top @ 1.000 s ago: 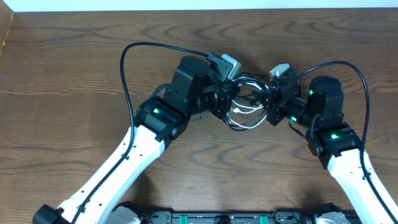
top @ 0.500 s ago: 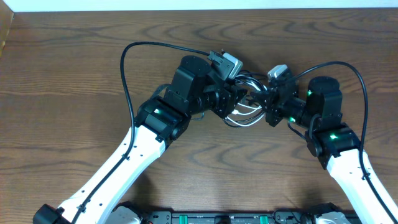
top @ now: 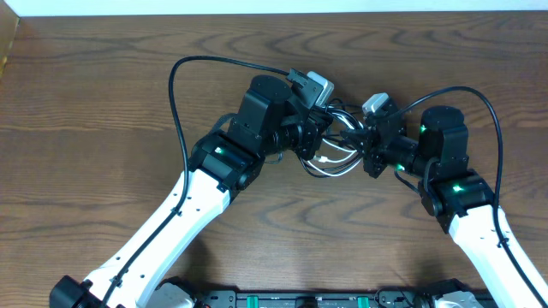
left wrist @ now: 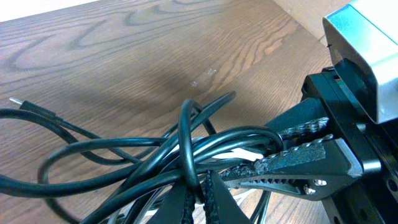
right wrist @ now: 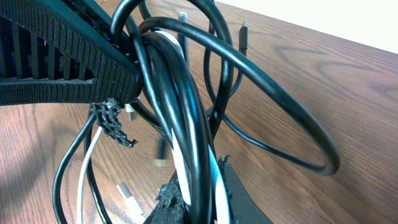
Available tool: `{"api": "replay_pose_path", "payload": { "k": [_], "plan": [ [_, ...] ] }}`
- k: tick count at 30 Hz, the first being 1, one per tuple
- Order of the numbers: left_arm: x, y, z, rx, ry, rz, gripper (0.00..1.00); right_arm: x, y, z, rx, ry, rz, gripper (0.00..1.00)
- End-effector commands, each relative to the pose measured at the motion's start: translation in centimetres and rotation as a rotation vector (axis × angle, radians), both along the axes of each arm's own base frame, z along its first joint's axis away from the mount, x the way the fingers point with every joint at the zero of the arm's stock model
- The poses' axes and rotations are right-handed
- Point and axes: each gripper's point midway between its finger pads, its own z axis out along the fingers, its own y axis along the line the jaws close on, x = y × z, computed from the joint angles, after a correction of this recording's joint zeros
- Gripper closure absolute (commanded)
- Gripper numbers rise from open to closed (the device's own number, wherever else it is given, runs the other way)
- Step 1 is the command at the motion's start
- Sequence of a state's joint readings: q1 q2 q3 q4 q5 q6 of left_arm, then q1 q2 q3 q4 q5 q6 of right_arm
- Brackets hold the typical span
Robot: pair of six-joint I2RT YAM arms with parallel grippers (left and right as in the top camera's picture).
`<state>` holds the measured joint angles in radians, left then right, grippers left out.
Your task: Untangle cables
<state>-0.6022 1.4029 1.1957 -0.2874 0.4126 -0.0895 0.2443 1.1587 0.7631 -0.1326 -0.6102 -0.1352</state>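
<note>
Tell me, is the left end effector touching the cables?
Touching. Left wrist view shows the left end effector pinching a black loop of the cables.

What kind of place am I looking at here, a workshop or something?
Probably a robotics lab or test bench. A left robot arm and a right robot arm meet over a knot of thin black and white cables on a plain wooden table.

A dark wood-grain table (top: 86, 103) is filling the view — a pale strip (top: 257, 6) is running along its far edge.
</note>
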Motion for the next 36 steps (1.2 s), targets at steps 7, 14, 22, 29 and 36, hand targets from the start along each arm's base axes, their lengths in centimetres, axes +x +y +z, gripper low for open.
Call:
{"api": "replay_pose_path", "payload": {
  "k": [7, 14, 22, 29, 36],
  "plan": [
    [-0.8, -0.5, 1.1, -0.027, -0.006, -0.057, 0.93, 1.5, -2.4, -1.6, -0.140, 0.005, -0.160, 0.99],
    [-6.5, -1.2, 0.9, -0.049, 0.075, -0.331, 0.93, 2.8, -4.5, -2.0, -0.203, -0.009, -0.286, 0.99],
    [-11.9, -0.2, 3.4, -0.131, 0.150, -0.484, 0.93, 3.7, -6.2, -2.0, -0.316, -0.078, -0.343, 0.99],
    [-8.0, 2.5, 3.1, 0.025, -0.002, -0.238, 0.92, 2.8, -4.3, -1.7, -0.242, -0.061, -0.241, 0.99],
    [-5.3, 3.1, 0.6, 0.123, 0.009, -0.138, 0.47, 1.3, -1.5, -0.8, -0.134, -0.053, -0.087, 0.99]
  ]
}}
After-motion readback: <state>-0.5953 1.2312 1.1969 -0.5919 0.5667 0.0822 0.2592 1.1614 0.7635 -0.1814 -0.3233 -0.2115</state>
